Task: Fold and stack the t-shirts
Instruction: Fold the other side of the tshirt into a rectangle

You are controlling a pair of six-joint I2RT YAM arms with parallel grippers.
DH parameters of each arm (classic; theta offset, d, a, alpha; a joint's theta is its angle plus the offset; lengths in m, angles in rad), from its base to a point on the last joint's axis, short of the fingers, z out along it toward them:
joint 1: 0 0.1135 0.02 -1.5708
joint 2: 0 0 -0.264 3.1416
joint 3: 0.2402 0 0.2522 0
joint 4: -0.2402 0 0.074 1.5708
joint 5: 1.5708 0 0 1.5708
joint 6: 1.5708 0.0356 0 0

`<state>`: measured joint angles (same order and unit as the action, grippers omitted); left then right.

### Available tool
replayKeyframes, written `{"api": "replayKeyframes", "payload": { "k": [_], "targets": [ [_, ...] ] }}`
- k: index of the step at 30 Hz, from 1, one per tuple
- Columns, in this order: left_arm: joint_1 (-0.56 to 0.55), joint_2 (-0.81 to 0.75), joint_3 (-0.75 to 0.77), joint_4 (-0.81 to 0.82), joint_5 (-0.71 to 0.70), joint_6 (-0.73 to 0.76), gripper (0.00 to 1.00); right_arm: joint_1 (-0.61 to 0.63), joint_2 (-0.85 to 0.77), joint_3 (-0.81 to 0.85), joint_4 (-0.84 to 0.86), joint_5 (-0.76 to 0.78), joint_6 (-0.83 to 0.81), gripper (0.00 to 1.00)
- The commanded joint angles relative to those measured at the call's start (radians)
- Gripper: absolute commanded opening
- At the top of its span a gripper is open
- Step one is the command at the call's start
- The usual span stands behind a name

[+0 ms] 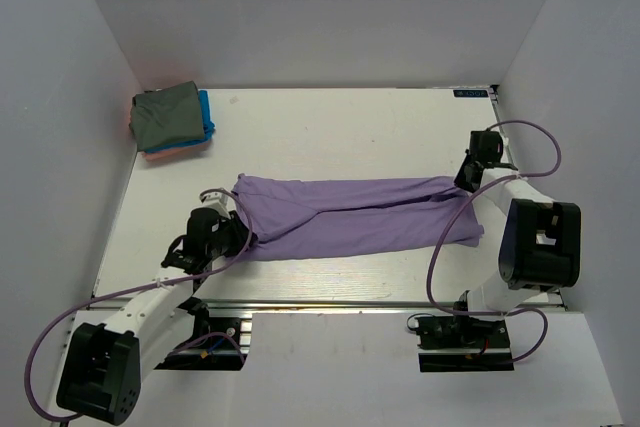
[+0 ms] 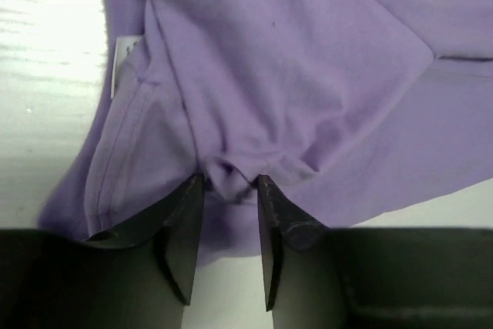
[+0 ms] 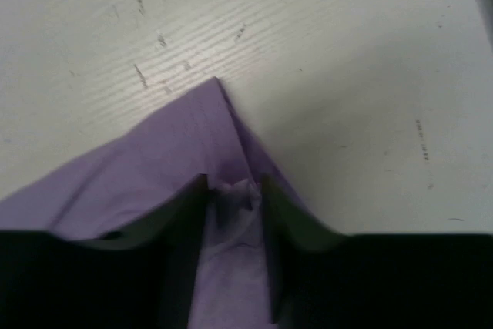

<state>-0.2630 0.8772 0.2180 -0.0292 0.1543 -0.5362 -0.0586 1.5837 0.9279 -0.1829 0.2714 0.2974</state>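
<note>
Lavender shirt (image 1: 360, 215) lies stretched in a long, narrow band across the middle of the white worktop (image 1: 330, 127), gripped at both ends by 2 robot arms. At the band's left end, the left arm (image 1: 150, 312) reaches in from the near-left corner. The left wrist view shows the left jaws closed to a narrow gap on a small bunched ridge of the purple cloth, with a stitched hem running past the left finger and a white label (image 2: 123, 55) showing at the garment's edge. At the right end, the right arm (image 1: 535, 237) bends back over the far-right part of the worktop. The right wrist view shows the right jaws pinched on a crumpled fold just behind a pointed corner of the cloth, which lies flat on the scuffed surface. The fabric between the 2 grips shows long creases running along its length, and its near edge lies close to the worktop's front rail.

In the far-left corner, well apart from the lavender shirt, 3 folded shirts sit in a pile against the wall: an olive-grey shirt (image 1: 165, 115) on top, a bright blue shirt (image 1: 207, 112) peeking out at its right side, and a salmon-pink shirt (image 1: 170, 153) at the bottom.
</note>
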Motion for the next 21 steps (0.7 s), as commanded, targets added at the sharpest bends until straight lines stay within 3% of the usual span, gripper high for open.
{"api": "replayKeyframes", "payload": {
  "k": [1,3,4,6,7,8,10,13,14,15,17,18,21],
  "targets": [
    [0.001,-0.029,0.023,-0.093,-0.018,-0.001,0.48,-0.006,-0.051,-0.024,-0.003,0.107,0.087,0.51],
    [0.001,-0.049,0.052,-0.135,-0.036,-0.011,0.55,-0.004,-0.070,-0.047,-0.010,0.190,0.101,0.77],
    [0.001,-0.069,0.064,-0.185,-0.064,-0.011,0.64,-0.009,-0.070,-0.046,-0.018,0.216,0.132,0.86],
    [0.001,-0.095,0.104,-0.239,-0.122,-0.022,0.74,-0.017,-0.067,-0.012,-0.075,0.288,0.152,0.90],
    [0.001,-0.127,0.119,-0.298,-0.146,-0.036,0.92,-0.020,-0.067,-0.003,-0.091,0.295,0.157,0.90],
    [0.001,-0.142,0.151,-0.323,-0.171,-0.036,1.00,-0.023,-0.071,0.006,-0.104,0.278,0.157,0.90],
    [0.001,-0.167,0.188,-0.372,-0.261,-0.054,1.00,-0.023,-0.091,0.037,-0.109,0.234,0.146,0.90],
    [0.001,-0.158,0.233,-0.359,-0.280,-0.087,1.00,-0.020,-0.136,0.054,-0.104,0.096,0.114,0.90],
    [0.001,-0.141,0.257,-0.318,-0.262,-0.087,1.00,-0.015,-0.146,0.049,-0.092,0.054,0.074,0.90],
    [0.001,-0.091,0.273,-0.302,-0.239,-0.087,1.00,-0.017,-0.177,0.040,-0.052,-0.098,0.063,0.90],
    [0.001,-0.022,0.331,-0.270,-0.213,-0.056,1.00,-0.011,-0.200,0.016,0.012,-0.199,0.025,0.90],
    [0.001,0.018,0.352,-0.247,-0.185,-0.044,1.00,-0.007,-0.205,0.008,0.035,-0.356,0.023,0.90],
    [0.001,0.178,0.402,-0.151,-0.075,-0.004,1.00,0.034,-0.177,-0.003,0.056,-0.478,0.000,0.90]
  ]
}}
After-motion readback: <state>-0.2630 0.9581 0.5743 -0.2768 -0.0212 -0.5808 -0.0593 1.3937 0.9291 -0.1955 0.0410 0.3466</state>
